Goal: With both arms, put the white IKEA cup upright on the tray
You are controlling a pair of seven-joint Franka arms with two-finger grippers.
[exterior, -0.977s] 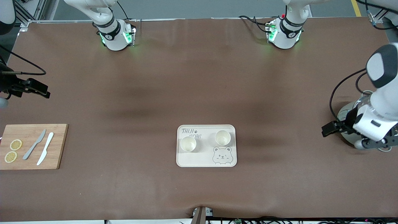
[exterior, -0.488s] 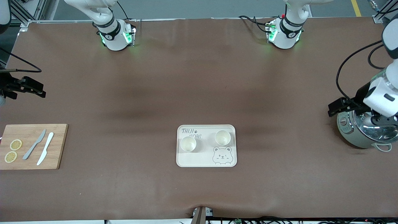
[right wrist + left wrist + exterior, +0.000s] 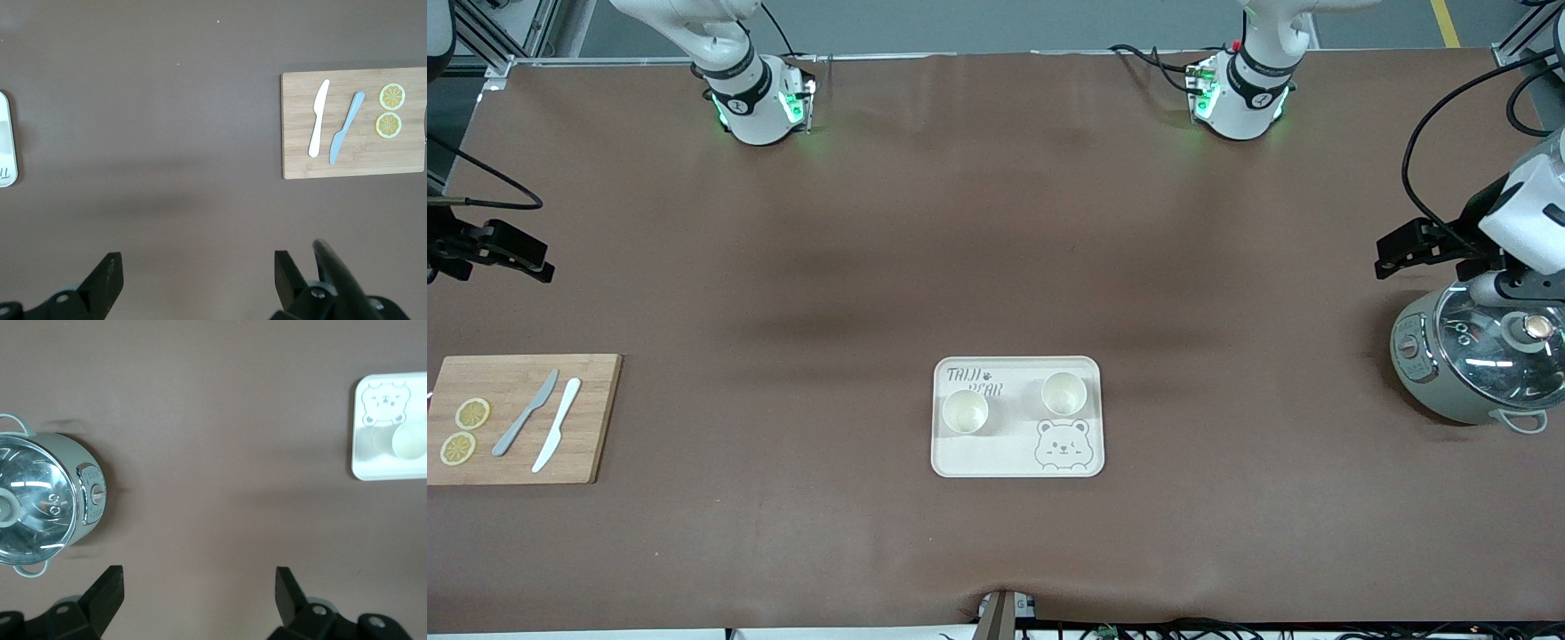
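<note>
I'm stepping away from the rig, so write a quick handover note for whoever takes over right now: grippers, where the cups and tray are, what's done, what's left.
Left gripper: open, empty, in the air over bare table beside the lidded pot at the left arm's end.
Right gripper: open, empty, over bare table at the right arm's end, farther from the front camera than the cutting board.
Tray: mid-table, toward the front camera.
Cups: both cups, and, stand upright on the tray, mouths up, apart from each other.
Done: both cups look placed.
Left: seemingly nothing but parking the arms; confirm no further cup is expected.
</note>
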